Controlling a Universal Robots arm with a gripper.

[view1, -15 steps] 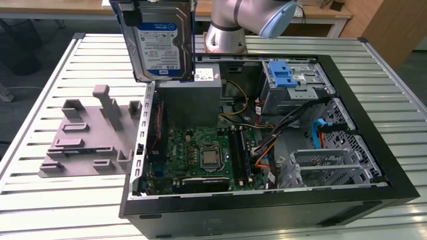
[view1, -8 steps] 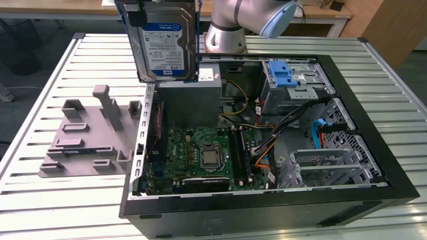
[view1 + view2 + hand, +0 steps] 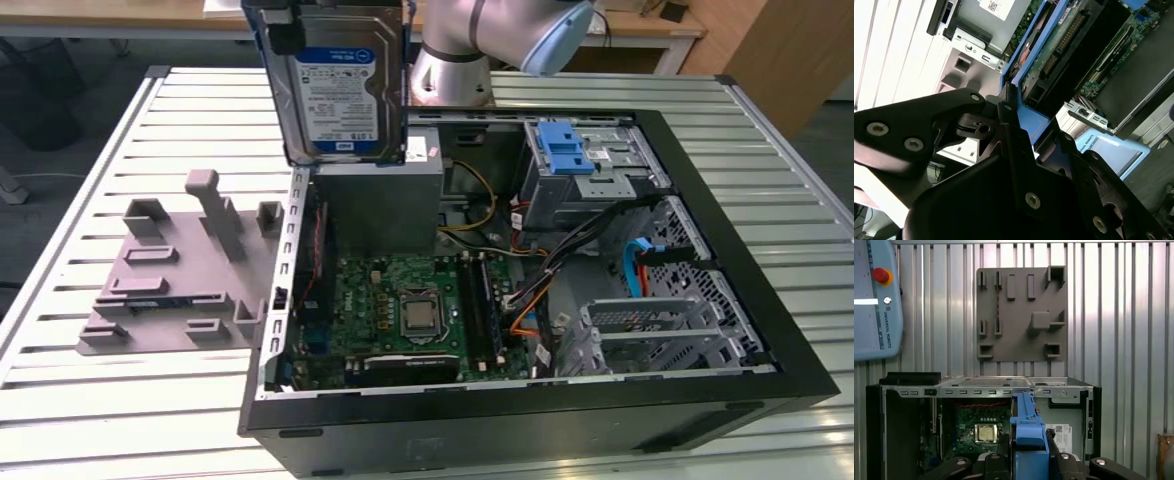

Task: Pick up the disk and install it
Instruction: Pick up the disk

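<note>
**Disk is up in the air over the open case, gripper clamped on it**

Quick status. The gripper (image 3: 1029, 452) has its two black fingers (image 3: 1010, 135) squeezed onto the disk (image 3: 340, 85). They're pinching the blue side rail (image 3: 1029, 427), one finger on each side, and I can't see any gap. The disk hangs straight down from the gripper, standing on end. Its white-and-blue label faces the exterior view, and the green circuit-board side (image 3: 1054, 52) shows in the second wrist view.

Directly under the gripper is the open computer case (image 3: 747, 300), lying on its side on the slatted metal table (image 3: 107, 420). The lower end of the disk sits over the corner of the case where the grey power supply (image 3: 380, 205) is. It looks clear of everything, not touching the case or anything inside.

Further down past the held disk you can see the motherboard (image 3: 400, 300) with its CPU (image 3: 986, 432). The drive cage with the blue latch (image 3: 567, 150) is off to the side of the gripper, well apart from the disk.

Outside the case, on the far side from that cage, a grey fixture plate (image 3: 1021, 315) with little slots and posts lies flat on the table. A teach pendant (image 3: 876, 300) is lying out there too. The silver arm (image 3: 461, 60) stands behind the case.
</note>
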